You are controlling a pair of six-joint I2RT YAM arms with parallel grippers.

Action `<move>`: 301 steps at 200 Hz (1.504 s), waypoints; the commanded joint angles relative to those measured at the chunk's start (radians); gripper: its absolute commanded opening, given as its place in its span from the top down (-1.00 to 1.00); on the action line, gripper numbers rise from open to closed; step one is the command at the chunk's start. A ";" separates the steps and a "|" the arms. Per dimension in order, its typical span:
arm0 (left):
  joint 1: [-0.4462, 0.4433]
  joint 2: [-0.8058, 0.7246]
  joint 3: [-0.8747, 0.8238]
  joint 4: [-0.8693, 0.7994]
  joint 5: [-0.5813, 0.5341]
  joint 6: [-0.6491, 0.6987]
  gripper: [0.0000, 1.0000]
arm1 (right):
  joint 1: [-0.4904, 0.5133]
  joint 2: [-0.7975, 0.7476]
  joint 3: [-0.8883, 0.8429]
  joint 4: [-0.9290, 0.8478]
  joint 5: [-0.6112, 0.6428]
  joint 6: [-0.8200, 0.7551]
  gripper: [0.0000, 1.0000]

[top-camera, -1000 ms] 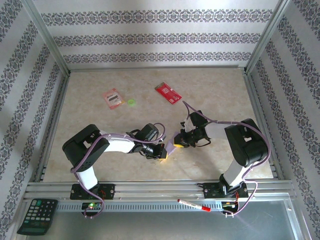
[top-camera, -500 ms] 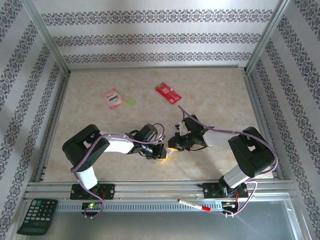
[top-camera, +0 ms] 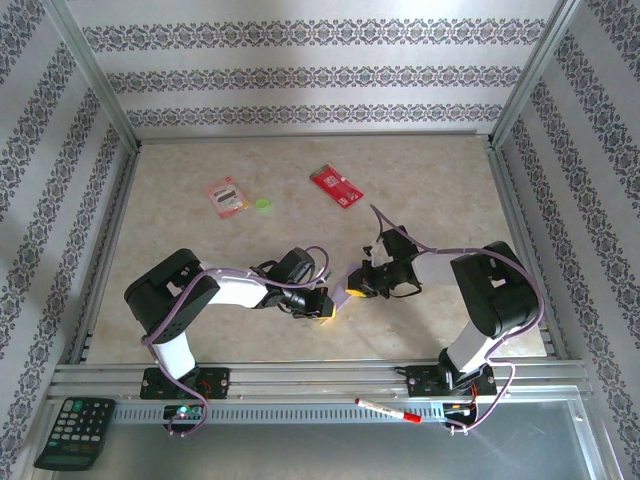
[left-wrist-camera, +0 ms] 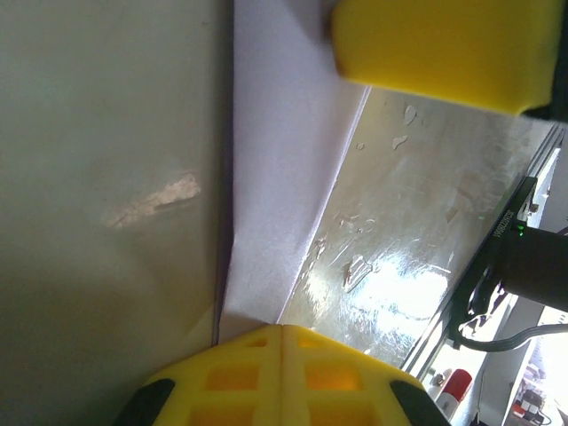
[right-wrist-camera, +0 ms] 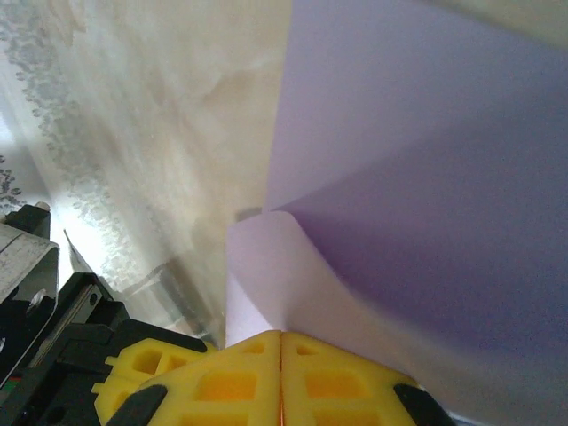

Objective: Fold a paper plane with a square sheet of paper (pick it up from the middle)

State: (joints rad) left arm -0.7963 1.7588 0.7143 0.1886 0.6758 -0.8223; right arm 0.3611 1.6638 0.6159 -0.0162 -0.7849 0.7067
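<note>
With both clamped on the square sheet of paper [right-wrist-camera: 399,160], the right gripper [top-camera: 358,289] has backed away from the left gripper [top-camera: 324,307], likely tensioning 1 crease.

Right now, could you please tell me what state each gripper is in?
Left gripper: closed, pinching the edge of the lilac paper.
Right gripper: closed, pinching the same paper beside a raised fold.

Red card [top-camera: 336,186], pink-red packet [top-camera: 225,196] beside green disc [top-camera: 263,204] (calculator [top-camera: 74,432], marker [top-camera: 387,410] at front)
</note>
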 commanded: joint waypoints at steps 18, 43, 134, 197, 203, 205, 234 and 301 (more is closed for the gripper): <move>0.008 0.016 -0.040 -0.116 -0.058 0.017 1.00 | -0.077 0.023 0.001 -0.064 0.141 -0.026 0.84; 0.008 0.016 -0.038 -0.118 -0.060 0.017 1.00 | -0.123 0.020 0.007 -0.075 0.174 -0.017 0.85; 0.008 0.016 -0.032 -0.136 -0.064 0.032 1.00 | -0.235 0.026 0.078 -0.158 0.256 -0.039 0.85; 0.008 -0.014 -0.020 -0.139 -0.056 0.021 1.00 | -0.268 -0.007 0.155 -0.219 0.277 -0.061 0.85; 0.008 -0.017 -0.014 -0.141 -0.052 0.019 1.00 | -0.270 -0.015 0.165 -0.234 0.280 -0.069 0.85; 0.008 -0.019 -0.012 -0.142 -0.052 0.018 1.00 | -0.270 -0.020 0.168 -0.238 0.279 -0.072 0.85; 0.008 -0.041 0.024 -0.144 -0.034 -0.002 0.91 | -0.253 -0.100 0.159 -0.252 0.253 -0.085 0.79; 0.136 -0.195 -0.009 -0.103 -0.036 -0.115 0.32 | 0.126 -0.429 0.034 -0.358 0.610 0.057 0.34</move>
State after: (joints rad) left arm -0.7357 1.6024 0.7246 0.0940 0.6472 -0.8795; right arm 0.3721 1.2907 0.6922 -0.2962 -0.3790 0.6739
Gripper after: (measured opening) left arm 0.324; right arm 0.302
